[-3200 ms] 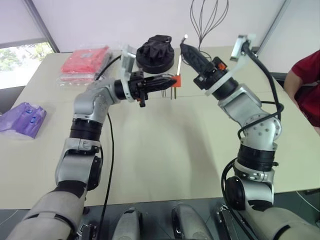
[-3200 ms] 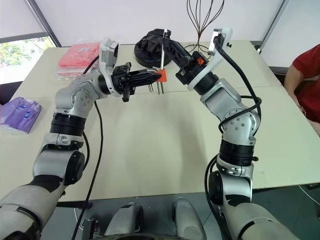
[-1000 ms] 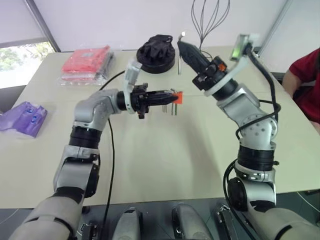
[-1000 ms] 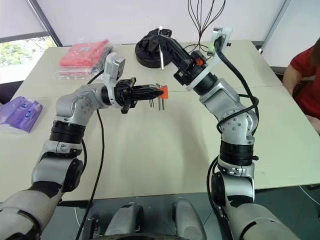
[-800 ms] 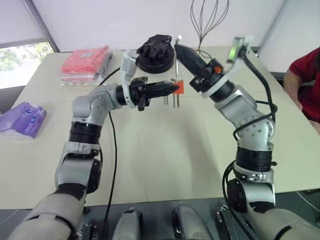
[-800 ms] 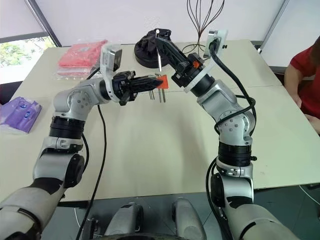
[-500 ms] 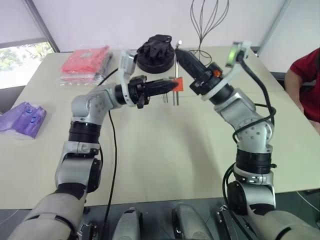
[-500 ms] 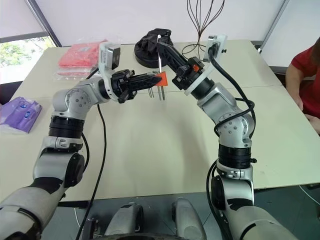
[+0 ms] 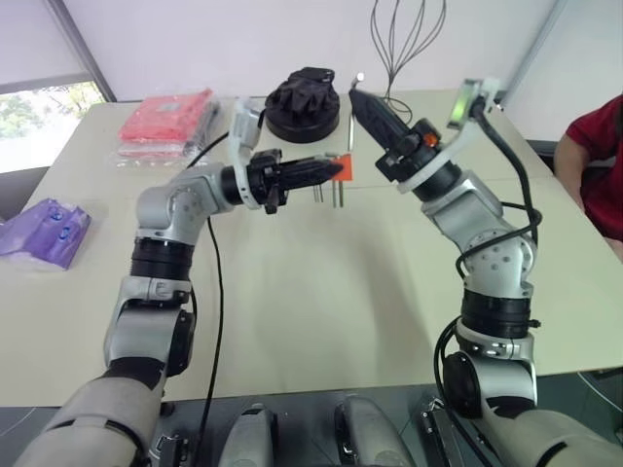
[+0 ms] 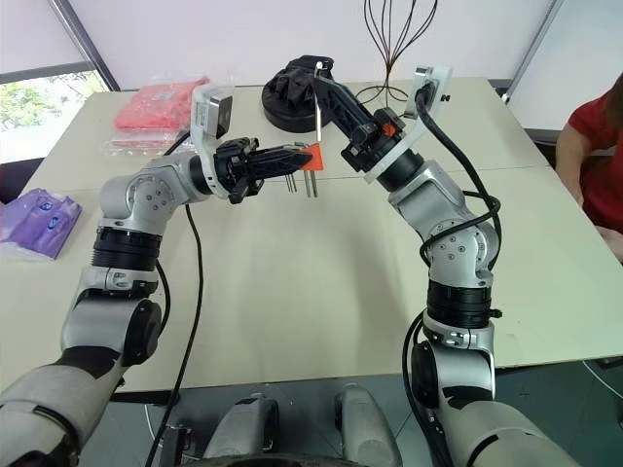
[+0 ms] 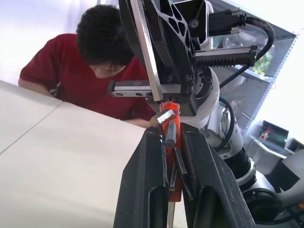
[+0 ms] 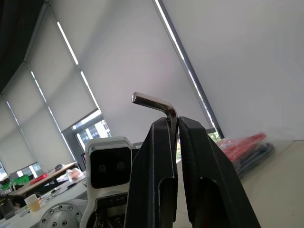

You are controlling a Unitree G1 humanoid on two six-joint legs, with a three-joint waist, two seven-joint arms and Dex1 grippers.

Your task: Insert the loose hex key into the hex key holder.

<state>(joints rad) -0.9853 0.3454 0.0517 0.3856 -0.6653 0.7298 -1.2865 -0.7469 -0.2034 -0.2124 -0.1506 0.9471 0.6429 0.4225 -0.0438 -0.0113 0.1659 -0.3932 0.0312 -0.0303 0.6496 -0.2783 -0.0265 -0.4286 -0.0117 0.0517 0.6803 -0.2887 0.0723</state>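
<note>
My left gripper (image 9: 334,168) is shut on the hex key holder (image 10: 314,155), a small orange block held above the table. A few short keys (image 10: 307,182) hang below it. My right gripper (image 10: 329,93) points up and left and is shut on the loose hex key (image 10: 317,109), which stands almost upright. The key's bent short end (image 12: 153,101) sticks out above the fingers. Its lower end comes down to the holder's top edge; I cannot tell whether it touches. In the left wrist view the holder (image 11: 171,142) sits between the black fingers (image 11: 142,190).
A black round object (image 9: 304,101) stands just behind both grippers. Red packages (image 9: 164,122) lie at the back left and a purple bag (image 9: 47,230) at the left edge. Thin black wires (image 9: 401,44) rise at the back. A person in a red shirt (image 9: 602,161) is at the right.
My left gripper has shifted the holder a little, closer under the key. The right gripper has wavered slightly and sits about where it was.
</note>
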